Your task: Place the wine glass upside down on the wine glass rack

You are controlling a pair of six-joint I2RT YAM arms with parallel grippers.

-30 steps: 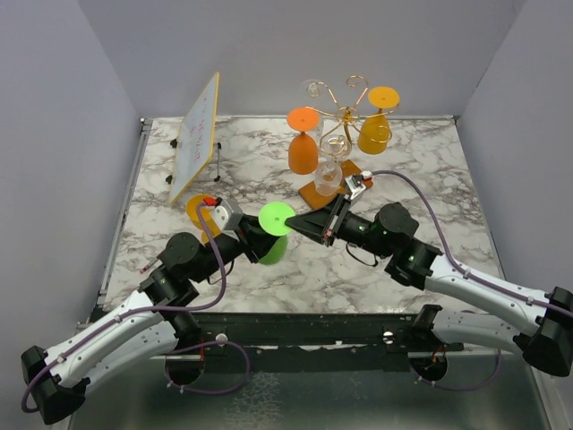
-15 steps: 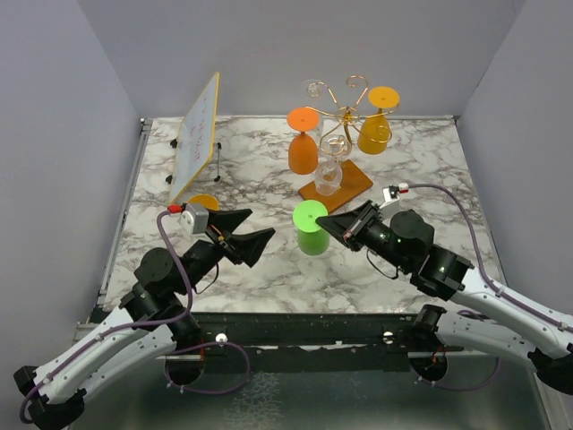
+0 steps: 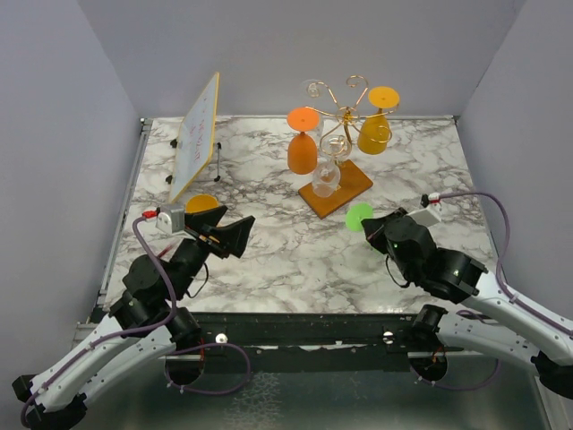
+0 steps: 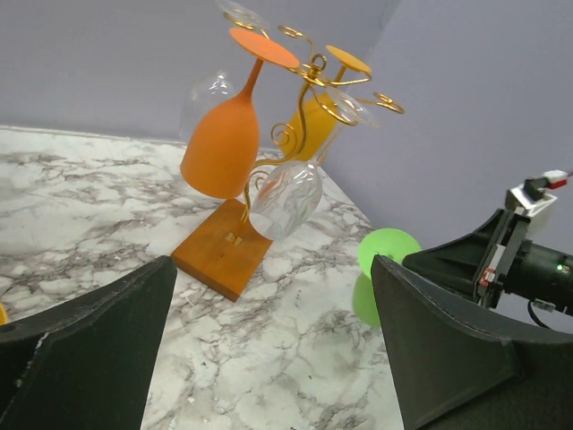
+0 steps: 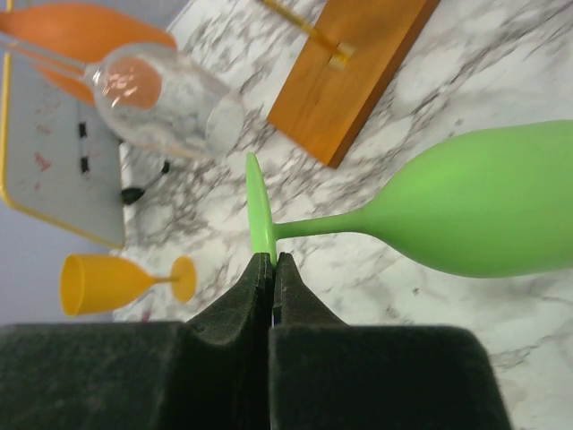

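My right gripper [image 3: 369, 226] is shut on the round foot of a green wine glass [image 3: 359, 215], holding it over the marble to the right of the rack's base. In the right wrist view the jaws [image 5: 271, 260] pinch the foot's rim and the bowl [image 5: 483, 202] points right. The gold wire rack [image 3: 338, 115] stands on a brown wooden base [image 3: 338, 190]. An orange glass [image 3: 303, 150], a yellow-orange glass [image 3: 374, 133] and a clear glass [image 3: 327, 175] hang on it upside down. My left gripper [image 3: 228, 235] is open and empty, at the left.
A yellow glass [image 3: 203, 203] stands upright just behind my left gripper; it also shows in the right wrist view [image 5: 112, 282]. A tilted whiteboard [image 3: 195, 139] stands at the back left. The left wrist view shows the rack base [image 4: 219, 246] and the green glass [image 4: 385, 255].
My left gripper has let go of the green glass and drawn back left. My right gripper took the glass by its foot and carried it right.
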